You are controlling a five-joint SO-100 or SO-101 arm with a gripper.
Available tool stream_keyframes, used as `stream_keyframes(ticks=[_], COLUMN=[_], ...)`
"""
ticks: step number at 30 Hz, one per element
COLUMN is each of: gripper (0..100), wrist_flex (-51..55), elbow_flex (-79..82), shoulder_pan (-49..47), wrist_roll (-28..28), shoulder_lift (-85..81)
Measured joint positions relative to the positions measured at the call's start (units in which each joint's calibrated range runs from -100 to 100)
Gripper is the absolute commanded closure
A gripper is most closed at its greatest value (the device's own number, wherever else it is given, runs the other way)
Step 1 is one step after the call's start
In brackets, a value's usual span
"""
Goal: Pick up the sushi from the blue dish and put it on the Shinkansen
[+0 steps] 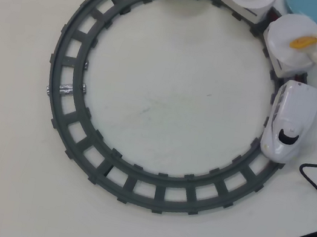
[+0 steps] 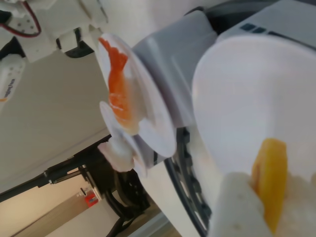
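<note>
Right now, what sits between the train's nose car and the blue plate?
In the overhead view, one white plate on a car lies between the Shinkansen and the blue dish; the claw holds the sushi over it.

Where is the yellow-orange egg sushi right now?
In the overhead view the yellow-orange egg sushi is at upper right, between the white gripper fingers over the round white plate on the car behind the white bullet train.

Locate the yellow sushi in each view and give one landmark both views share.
Overhead view: the sushi is at upper right, over a white plate, between the gripper fingers.
Wrist view: the sushi is at lower right, at the gripper.
Shared landmark: that white plate.
</note>
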Motion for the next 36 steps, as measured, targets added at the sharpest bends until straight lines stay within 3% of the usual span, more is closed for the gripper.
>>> stream_keyframes(ticks=[5,8,23,27,31,36], gripper=[66,59,57,57,57,58], wrist_flex=[-2.9,-4.6,-17.8,-26.9,-35.1,-37.2], elbow_flex=[0.5,0.6,-0.1,-5.0,-10.0,-6.1], shoulder_pan=[0.8,1.4,0.9,2.0,6.1,14.3], wrist_roll=[0.0,-0.1,-1.3,-10.4,-26.5,-46.4], shoulder_lift=[0.0,-0.8,0.6,0.6,0.5,-2.3])
